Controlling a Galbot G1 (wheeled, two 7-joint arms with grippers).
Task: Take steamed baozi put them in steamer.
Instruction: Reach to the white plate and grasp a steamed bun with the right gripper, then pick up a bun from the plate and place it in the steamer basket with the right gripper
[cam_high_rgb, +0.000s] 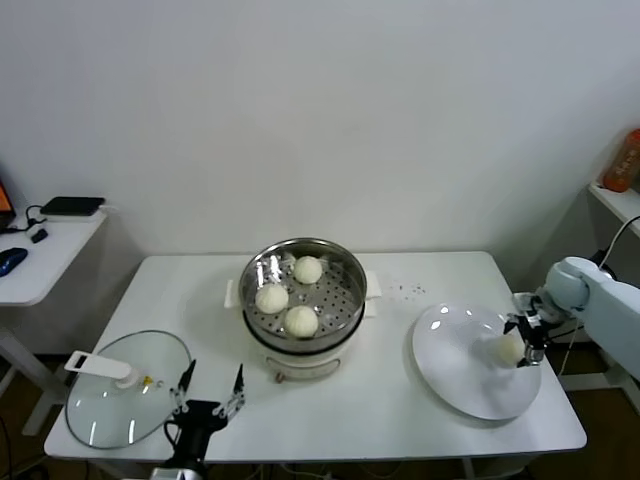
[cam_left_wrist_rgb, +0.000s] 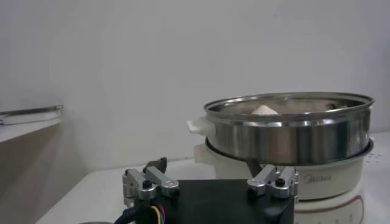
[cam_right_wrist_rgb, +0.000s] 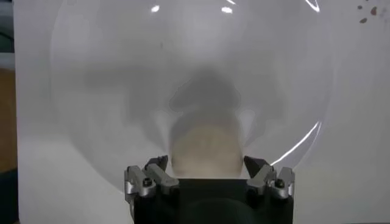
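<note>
Three steamed baozi (cam_high_rgb: 308, 269) (cam_high_rgb: 271, 298) (cam_high_rgb: 301, 321) lie on the perforated tray of the steamer (cam_high_rgb: 300, 350) at the table's middle. A fourth cream-white baozi (cam_high_rgb: 503, 349) rests on the right side of the white plate (cam_high_rgb: 455, 350). My right gripper (cam_high_rgb: 522, 342) is down at that bun. In the right wrist view the baozi (cam_right_wrist_rgb: 206, 143) fills the space between the spread jaws of the gripper (cam_right_wrist_rgb: 207, 163), which stands open around it. My left gripper (cam_high_rgb: 210, 390) is parked open at the table's front left, facing the steamer (cam_left_wrist_rgb: 286, 137).
A round glass lid (cam_high_rgb: 120, 405) with a white handle lies at the front left corner, beside the left gripper. A side desk (cam_high_rgb: 40, 255) stands to the left. At the right there is a shelf with an orange bottle (cam_high_rgb: 622, 160). Small dark specks (cam_high_rgb: 405, 290) dot the table behind the plate.
</note>
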